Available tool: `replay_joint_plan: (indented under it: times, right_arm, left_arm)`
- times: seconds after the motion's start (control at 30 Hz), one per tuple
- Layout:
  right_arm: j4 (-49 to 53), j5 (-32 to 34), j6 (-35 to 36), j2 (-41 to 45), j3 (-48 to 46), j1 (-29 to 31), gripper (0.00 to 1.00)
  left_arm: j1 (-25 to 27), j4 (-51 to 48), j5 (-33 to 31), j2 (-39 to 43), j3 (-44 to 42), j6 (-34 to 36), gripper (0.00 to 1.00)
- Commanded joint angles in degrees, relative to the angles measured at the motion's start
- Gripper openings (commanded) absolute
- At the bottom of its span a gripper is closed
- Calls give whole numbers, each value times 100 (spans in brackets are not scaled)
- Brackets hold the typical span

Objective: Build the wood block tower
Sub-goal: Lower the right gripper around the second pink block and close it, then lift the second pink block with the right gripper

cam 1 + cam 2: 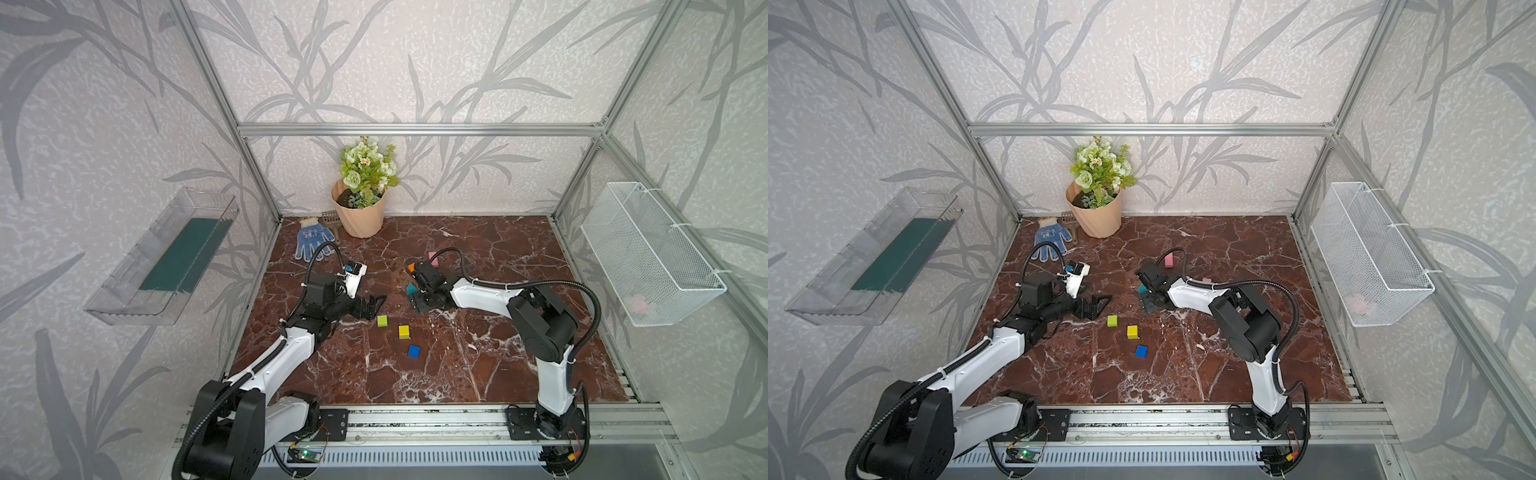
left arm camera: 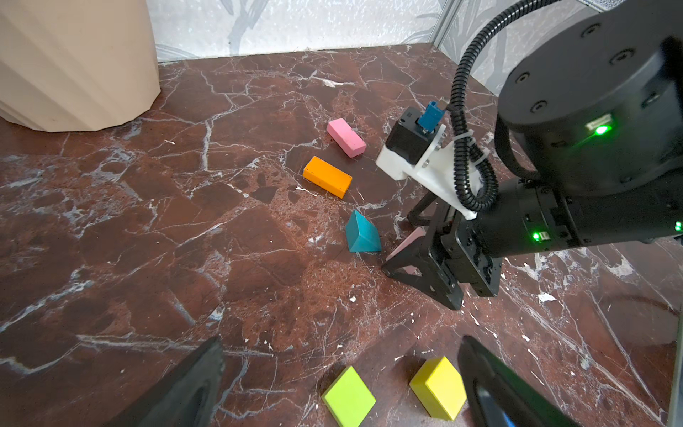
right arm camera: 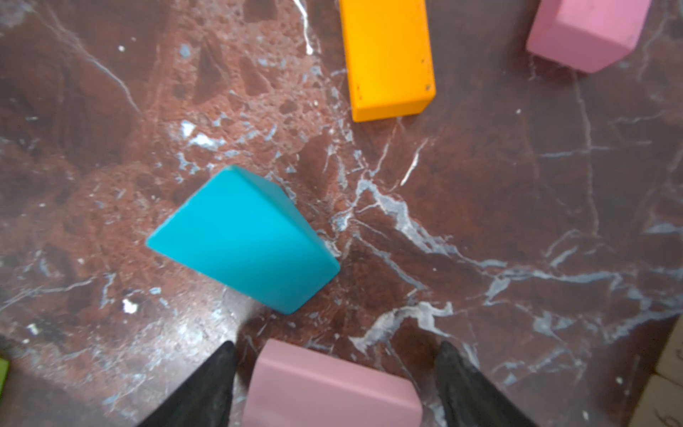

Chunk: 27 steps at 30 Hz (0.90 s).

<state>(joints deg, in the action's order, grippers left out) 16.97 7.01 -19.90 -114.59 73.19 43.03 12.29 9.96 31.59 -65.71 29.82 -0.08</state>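
Marble, red-brown with white veins, covers the tabletop (image 1: 478, 365). A clear tray (image 1: 166, 257) hangs on the left wall. At the table's 11 o'clock corner lies a blue work glove (image 1: 313, 243), and a peach flower pot (image 1: 360, 216) stands just beside it toward 12 o'clock.

The left gripper (image 1: 374, 306) sits left of centre, at about 9 o'clock. Its jaws are spread wide and grip nothing; the left wrist view shows its two dark fingers (image 2: 192, 388) far apart.

Just at its 4 o'clock sits a lime cube (image 1: 382, 321). A yellow cube (image 1: 404, 331) and a blue cube (image 1: 414, 351) follow in a loose line toward 5 o'clock, each apart from the next.

Right of centre, more wood blocks lie singly on the marble. These are a teal wedge (image 3: 244, 240), an orange bar (image 2: 327, 177) at its 12 o'clock, and a pink bar (image 2: 346, 137) at the orange one's 2 o'clock.

The right gripper (image 3: 337, 345) reaches down just at the wedge's 4 o'clock. Its jaws stand parted around a paler pink bar (image 3: 332, 388), with a gap on either side, so nothing is pinched. Whether that bar lies flat cannot be told.

A white wire basket (image 1: 648, 249) hangs on the right wall.
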Motion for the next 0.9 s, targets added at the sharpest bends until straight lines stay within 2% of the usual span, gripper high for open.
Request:
replay_joint_plan:
  times: [0.0, 0.43, 0.87]
  right_arm:
    - [52, -286, 230, 93, -105, 4, 87]
    - [116, -431, 598, -315, 328, 4, 88]
    - [-13, -577, 593, 235, -349, 113, 86]
  left_arm:
    - [18, 108, 28, 120, -51, 68, 99]
    - [19, 105, 28, 112, -53, 60, 99]
    - [18, 103, 18, 112, -50, 60, 99]
